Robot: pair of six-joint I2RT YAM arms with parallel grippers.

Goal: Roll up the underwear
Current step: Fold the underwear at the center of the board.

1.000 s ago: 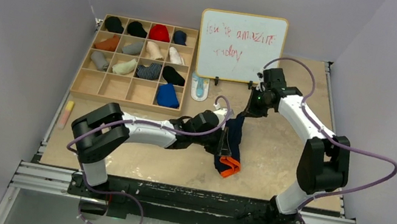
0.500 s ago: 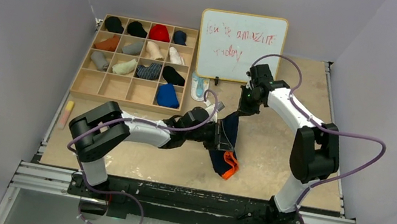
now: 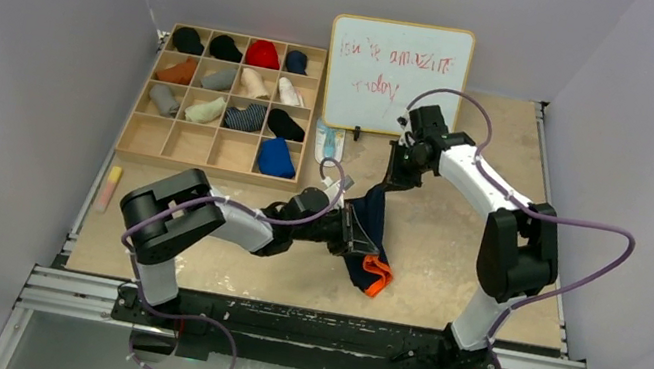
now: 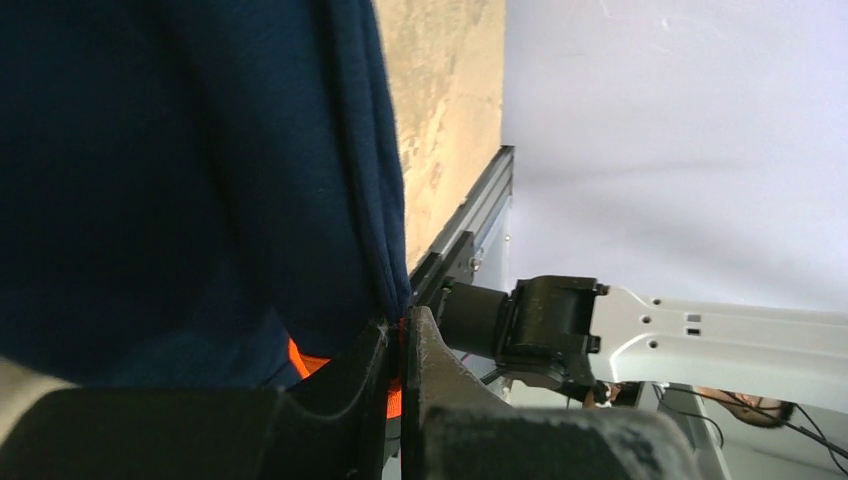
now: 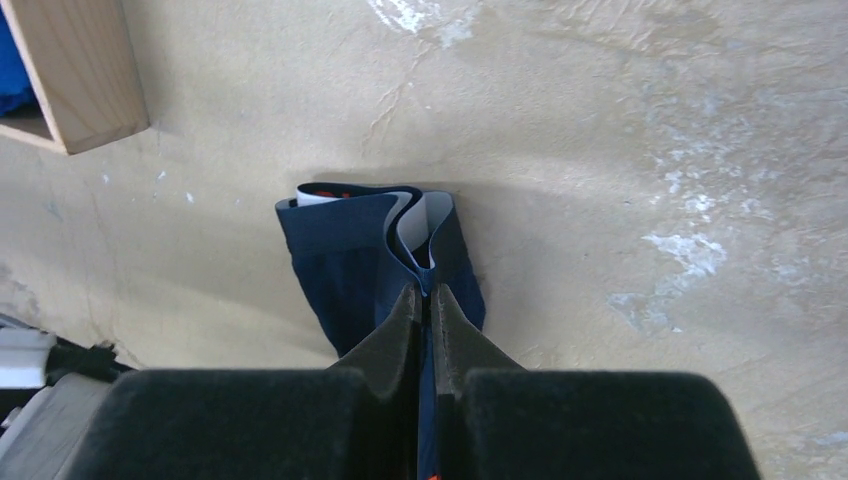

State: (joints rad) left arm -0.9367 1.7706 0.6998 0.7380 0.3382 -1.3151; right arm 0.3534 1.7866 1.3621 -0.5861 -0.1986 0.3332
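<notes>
The navy underwear (image 3: 375, 225) with orange trim (image 3: 376, 276) hangs stretched between my two grippers above the middle of the table. My left gripper (image 3: 356, 237) is shut on its near edge by the orange band; in the left wrist view the navy fabric (image 4: 180, 180) fills the left half and is pinched at the left gripper (image 4: 403, 328). My right gripper (image 3: 394, 178) is shut on the far end. In the right wrist view the underwear (image 5: 345, 262) hangs folded below the right gripper (image 5: 427, 293), with its white inner band showing.
A wooden compartment tray (image 3: 209, 150) holding several rolled garments sits at the back left; its corner (image 5: 75, 75) shows in the right wrist view. A whiteboard (image 3: 396, 75) stands at the back, a small blue-white object (image 3: 328, 144) lies beside it, and a marker (image 3: 108, 189) lies at the left edge.
The right gripper has swung left and slightly back with its end of the underwear. The left gripper has barely moved, so its end of the garment has stayed in about the same place.
</notes>
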